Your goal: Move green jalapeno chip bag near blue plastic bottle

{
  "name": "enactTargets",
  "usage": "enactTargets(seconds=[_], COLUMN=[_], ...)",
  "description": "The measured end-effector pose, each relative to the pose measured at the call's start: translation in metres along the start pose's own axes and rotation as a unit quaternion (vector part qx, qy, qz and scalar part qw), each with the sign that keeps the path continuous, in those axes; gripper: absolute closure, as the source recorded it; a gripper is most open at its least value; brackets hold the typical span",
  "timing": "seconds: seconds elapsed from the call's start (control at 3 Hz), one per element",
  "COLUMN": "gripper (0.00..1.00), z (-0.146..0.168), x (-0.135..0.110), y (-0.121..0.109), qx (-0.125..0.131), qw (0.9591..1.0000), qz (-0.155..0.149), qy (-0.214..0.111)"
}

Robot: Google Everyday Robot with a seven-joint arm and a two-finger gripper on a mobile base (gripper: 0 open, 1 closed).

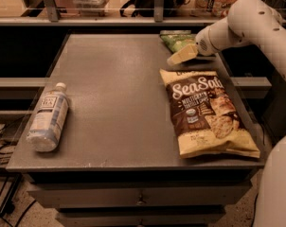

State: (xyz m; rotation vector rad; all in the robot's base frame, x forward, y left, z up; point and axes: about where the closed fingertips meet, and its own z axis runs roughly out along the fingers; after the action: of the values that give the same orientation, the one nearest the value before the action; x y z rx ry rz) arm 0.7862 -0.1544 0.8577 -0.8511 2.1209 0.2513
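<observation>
- Three things lie on the table [119,89]: green bag [175,42] far right, Sea Salt bag [204,112] nearer, bottle [48,117] left.
- Gripper [181,56] at the green bag's near edge; grip cannot be told.

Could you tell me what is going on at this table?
The robot's gripper is at the green jalapeno chip bag in the far right corner of the table. The blue plastic bottle lies on its side at the near left edge, well away, so the move is not yet done. A Sea Salt bag lies at right.
</observation>
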Motion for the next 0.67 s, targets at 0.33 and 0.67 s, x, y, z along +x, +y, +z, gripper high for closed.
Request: enactTargets(seconds=[0.33,0.67], gripper=[0.21,0.44], z=[0.0080,0.0109], x=[0.0011,-0.0007], y=[-0.0065,-0.0081], qx=[0.001,0.007], qw=[1.0000,0.9999], qz=[0.001,-0.003], qy=[0.005,0.014])
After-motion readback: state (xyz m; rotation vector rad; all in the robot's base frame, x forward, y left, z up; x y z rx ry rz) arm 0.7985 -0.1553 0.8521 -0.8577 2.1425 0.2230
